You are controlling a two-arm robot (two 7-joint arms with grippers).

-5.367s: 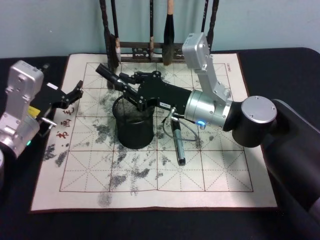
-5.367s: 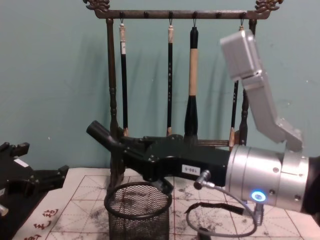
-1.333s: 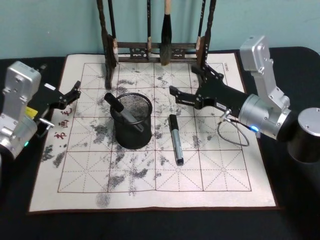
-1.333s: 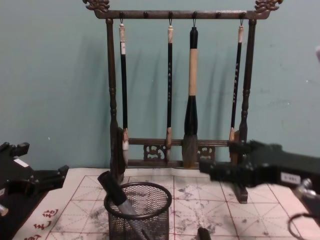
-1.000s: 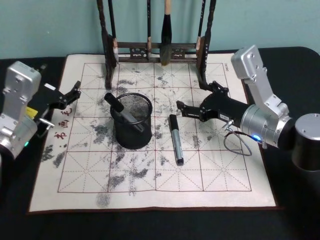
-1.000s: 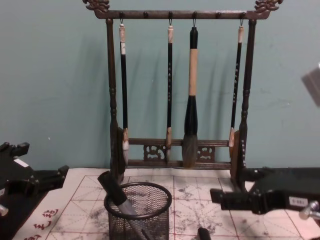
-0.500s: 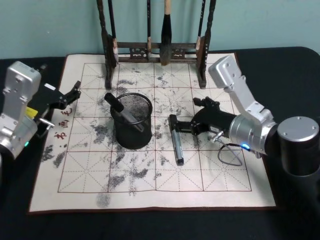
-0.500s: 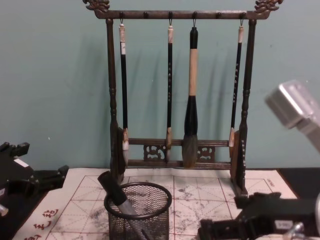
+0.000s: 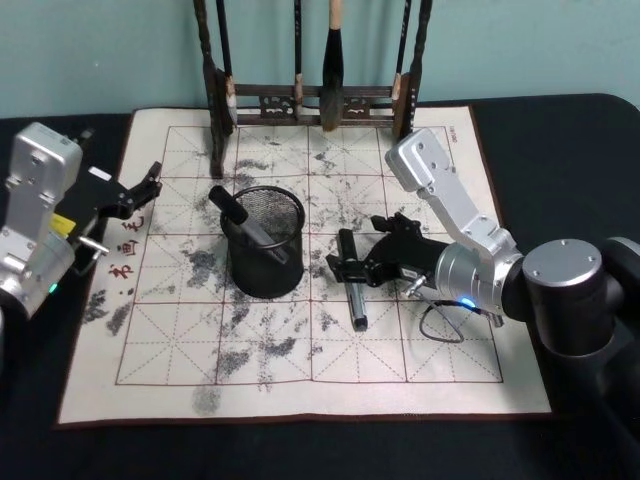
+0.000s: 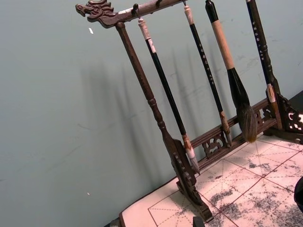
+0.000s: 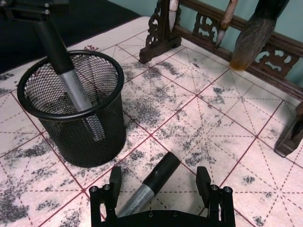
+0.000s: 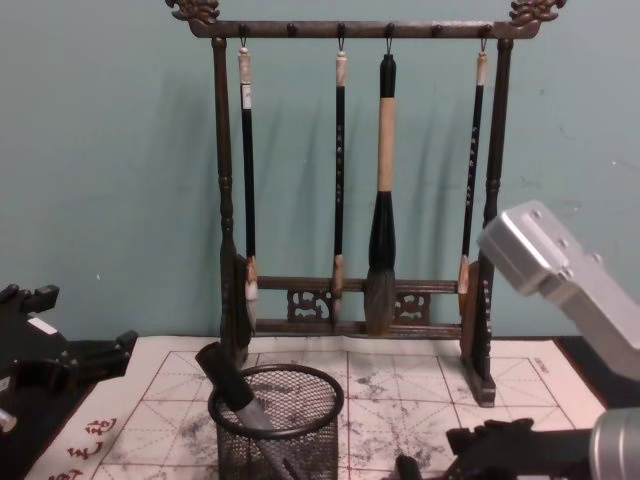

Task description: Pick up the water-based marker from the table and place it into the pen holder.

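Note:
A black-and-grey water-based marker lies on the stained grid mat of the table, just right of the pen holder. My right gripper is low over it and open, one finger on each side of its capped end. Nothing is gripped. The pen holder is a black mesh cup with another marker leaning inside it; the chest view shows that cup and that marker too. My left gripper is parked open at the mat's left edge.
A tall dark wooden rack hung with several brushes stands along the back of the mat, behind the holder. It also shows in the left wrist view. A grey cable loops under my right wrist.
My right gripper dropped a marker into the pen holder, pulled back to the right, then came down and left over the marker on the mat, open around it. The left arm stayed still.

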